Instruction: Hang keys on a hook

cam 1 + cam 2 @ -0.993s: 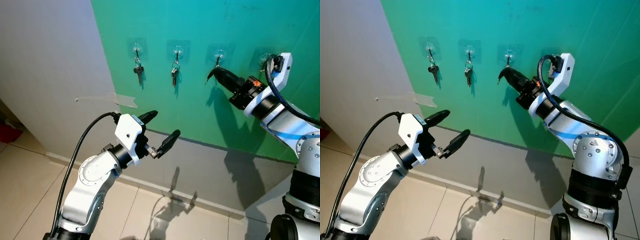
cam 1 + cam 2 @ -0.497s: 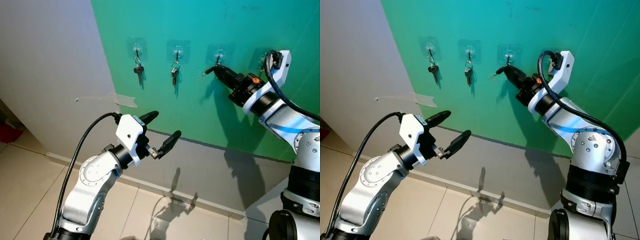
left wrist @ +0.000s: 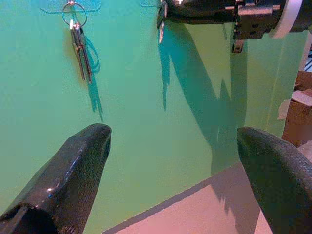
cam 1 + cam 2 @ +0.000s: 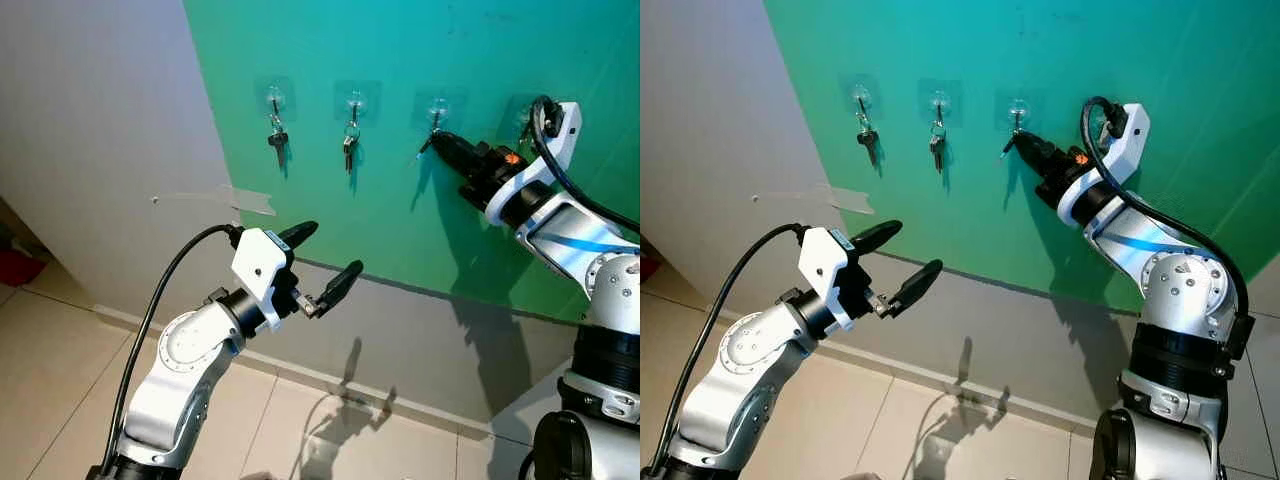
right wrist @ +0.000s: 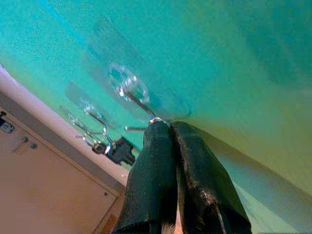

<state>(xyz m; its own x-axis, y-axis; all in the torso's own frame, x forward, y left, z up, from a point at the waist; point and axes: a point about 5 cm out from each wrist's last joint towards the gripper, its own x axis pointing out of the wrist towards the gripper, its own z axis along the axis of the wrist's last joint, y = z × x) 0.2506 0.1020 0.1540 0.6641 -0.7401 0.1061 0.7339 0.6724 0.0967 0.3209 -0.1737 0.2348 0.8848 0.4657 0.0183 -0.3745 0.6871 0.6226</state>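
My right gripper is raised to the green board, its tips just under the third clear hook. It is shut on a set of keys that sticks out from its tips beside the hook. In the right wrist view the shut fingers pinch a metal ring right at the hook's wire. My left gripper is held out lower down in front of the wall, open and holding nothing.
Two other hooks to the left carry hanging keys. A fourth hook sits behind my right wrist. A strip of tape is stuck on the grey wall. Tiled floor lies below.
My right gripper has shifted slightly at the third hook, and the keys have swung with it. The left arm has stayed still.
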